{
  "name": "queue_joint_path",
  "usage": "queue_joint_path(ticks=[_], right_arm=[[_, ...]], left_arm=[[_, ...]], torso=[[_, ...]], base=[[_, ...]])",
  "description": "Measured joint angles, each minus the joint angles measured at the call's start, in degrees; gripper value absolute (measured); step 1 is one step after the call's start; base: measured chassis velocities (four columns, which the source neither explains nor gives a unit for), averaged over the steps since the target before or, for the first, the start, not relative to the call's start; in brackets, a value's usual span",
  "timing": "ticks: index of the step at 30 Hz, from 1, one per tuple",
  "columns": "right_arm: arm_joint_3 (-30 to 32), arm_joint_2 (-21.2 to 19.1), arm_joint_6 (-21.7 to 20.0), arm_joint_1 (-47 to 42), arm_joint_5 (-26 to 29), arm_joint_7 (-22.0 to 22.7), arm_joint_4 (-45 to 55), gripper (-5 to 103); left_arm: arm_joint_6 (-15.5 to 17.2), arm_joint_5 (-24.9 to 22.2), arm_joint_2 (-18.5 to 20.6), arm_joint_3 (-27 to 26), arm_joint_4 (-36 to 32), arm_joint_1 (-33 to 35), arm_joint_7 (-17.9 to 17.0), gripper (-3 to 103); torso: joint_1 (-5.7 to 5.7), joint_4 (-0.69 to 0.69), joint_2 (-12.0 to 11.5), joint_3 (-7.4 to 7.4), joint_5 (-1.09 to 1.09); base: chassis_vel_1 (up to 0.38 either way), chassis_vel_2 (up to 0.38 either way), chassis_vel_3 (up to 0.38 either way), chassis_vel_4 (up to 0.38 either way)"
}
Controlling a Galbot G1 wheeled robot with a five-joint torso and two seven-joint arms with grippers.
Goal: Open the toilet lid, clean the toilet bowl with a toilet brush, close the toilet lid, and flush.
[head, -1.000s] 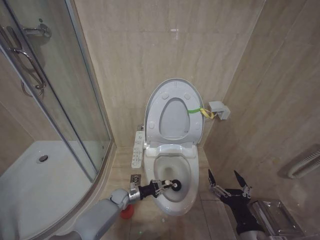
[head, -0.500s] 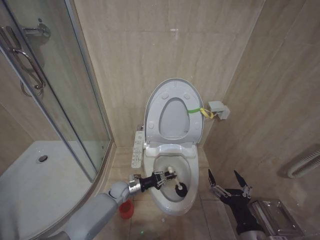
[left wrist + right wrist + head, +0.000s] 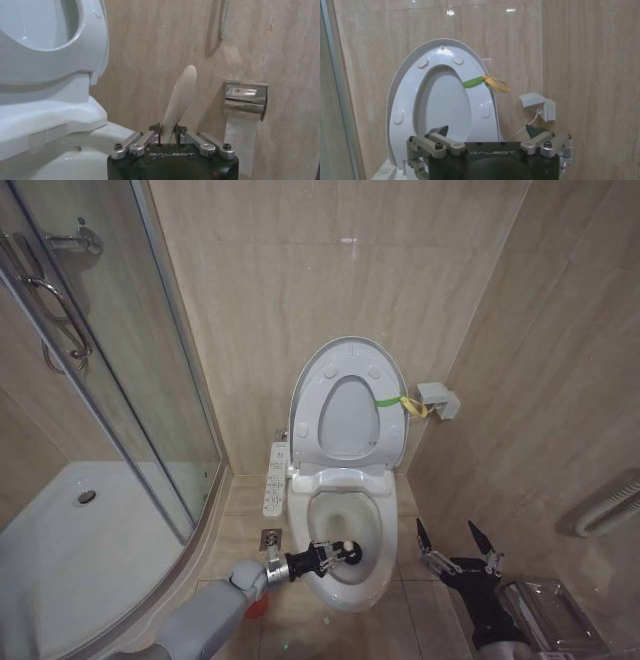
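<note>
Glossy white oval plastic toilet lid [image 3: 349,402], yellow-green strap loop [image 3: 401,402] at its edge. White ceramic toilet bowl [image 3: 345,525]. Toilet brush [image 3: 345,553]: pale white handle, dark round head. Left gripper [image 3: 322,556] black with silver fingers, on a grey arm; right gripper [image 3: 457,545] black, silver finger links. Beige marbled wall tiles [image 3: 330,270], faint veining. Small red cup holder [image 3: 258,607] on the floor.

- A small home-style bathroom, walled in beige glossy tiles [image 3: 300,270] across the upper frame.
- A white floor-standing toilet bowl [image 3: 345,525] sits at centre, its toilet lid [image 3: 345,405] raised against the wall.
- A glass shower door [image 3: 90,360] and white shower tray [image 3: 60,570] take the left side.
- A chrome paper holder [image 3: 245,95] hangs on the wall, right of centre in the left wrist view.
</note>
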Motion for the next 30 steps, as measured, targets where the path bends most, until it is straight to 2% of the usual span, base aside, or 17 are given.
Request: queue_joint_path(ticks=[4,9,14,22,25,30], right_arm=[[0.0,0.0,0.0,0.0,0.0,0.0,0.0,100],[0.0,0.0,0.0,0.0,0.0,0.0,0.0,100],[0.0,0.0,0.0,0.0,0.0,0.0,0.0,100],[0.0,0.0,0.0,0.0,0.0,0.0,0.0,100],[0.0,0.0,0.0,0.0,0.0,0.0,0.0,100],[0.0,0.0,0.0,0.0,0.0,0.0,0.0,100]], left_arm=[[-0.2,0.4,1.1,-0.9,-0.7,-0.5,0.0,18],[-1.5,0.9,0.8,-2.0,1.8,-1.0,0.5,17],[-1.0,0.8,0.8,-3.2,-0.9,-0.5,0.7,17],[-3.2,1.8,-1.8,-3.5,4.8,-2.2,1.8,16],[-5.1,2.6,-3.5,-4.1,8.9,-2.5,2.4,16],[-5.7,2.8,-4.0,-4.6,10.2,-2.6,2.8,16]], torso=[[0.00,-0.01,0.0,0.00,0.00],[0.00,0.00,0.0,0.01,0.00],[0.00,-0.01,0.0,0.01,0.00],[0.00,-0.01,0.0,0.01,0.00],[0.00,0.00,0.0,0.00,0.00],[0.00,0.00,0.0,0.00,0.00]], base=[[0.000,0.000,0.000,0.000],[0.000,0.000,0.000,0.000],[0.000,0.000,0.000,0.000],[0.000,0.000,0.000,0.000],[0.000,0.000,0.000,0.000],[0.000,0.000,0.000,0.000]])
